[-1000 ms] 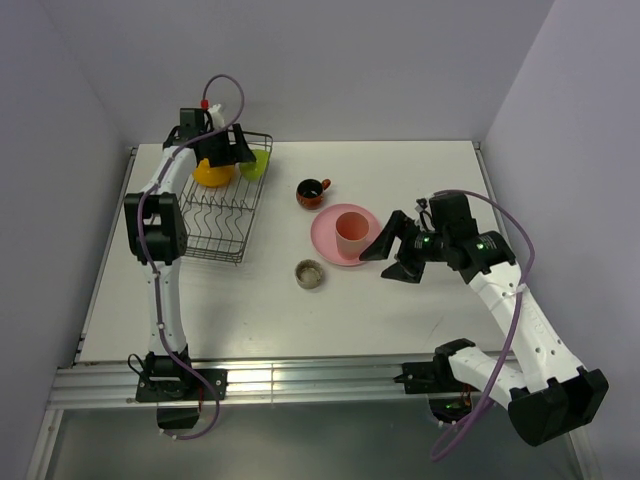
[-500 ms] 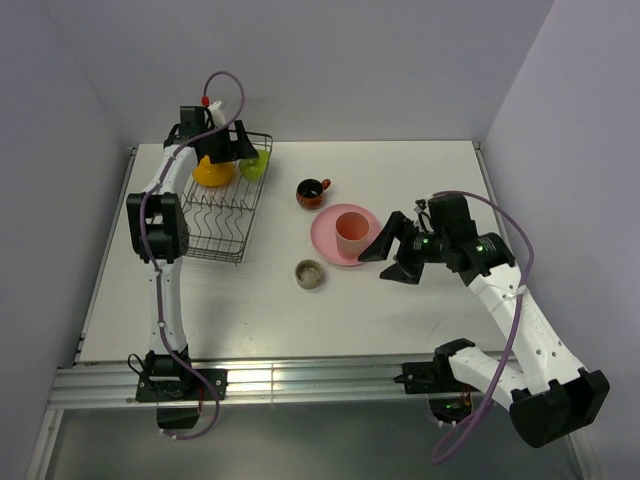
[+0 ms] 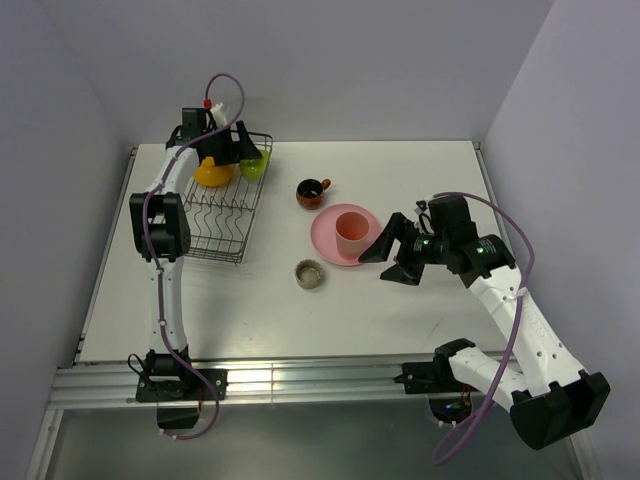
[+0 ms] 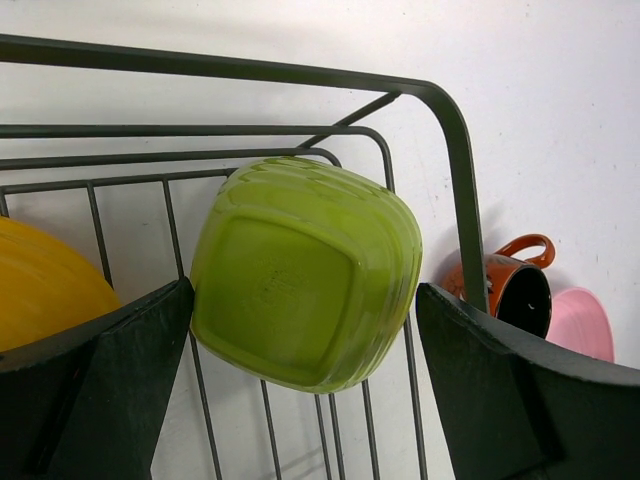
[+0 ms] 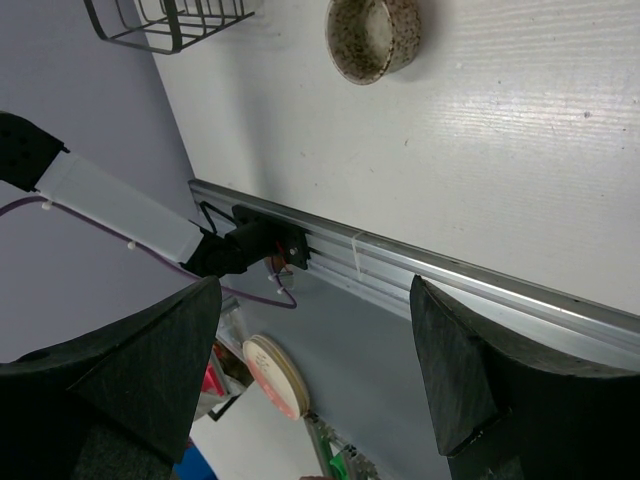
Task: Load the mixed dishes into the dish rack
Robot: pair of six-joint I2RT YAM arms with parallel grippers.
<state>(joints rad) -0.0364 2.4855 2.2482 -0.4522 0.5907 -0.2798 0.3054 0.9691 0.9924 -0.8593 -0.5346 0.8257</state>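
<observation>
From above, the rack (image 3: pixel 215 215) sits far left on the table (image 3: pixel 400 310). The orange bowl (image 3: pixel 213 173) and green bowl (image 3: pixel 255 165) lie at its far end, under the left gripper (image 3: pixel 228 150). The mug (image 3: pixel 312 192), the dish (image 3: pixel 309 273) and the tumbler (image 3: pixel 350 232) on its plate (image 3: pixel 328 245) are outside the rack. The right gripper (image 3: pixel 392 258) is just beside the plate.

Left wrist: the jaws are spread wide and the green bowl leans on the rack wires between them.

Right wrist: the jaws gape and hold nothing, with the dish on the table beyond them.
</observation>
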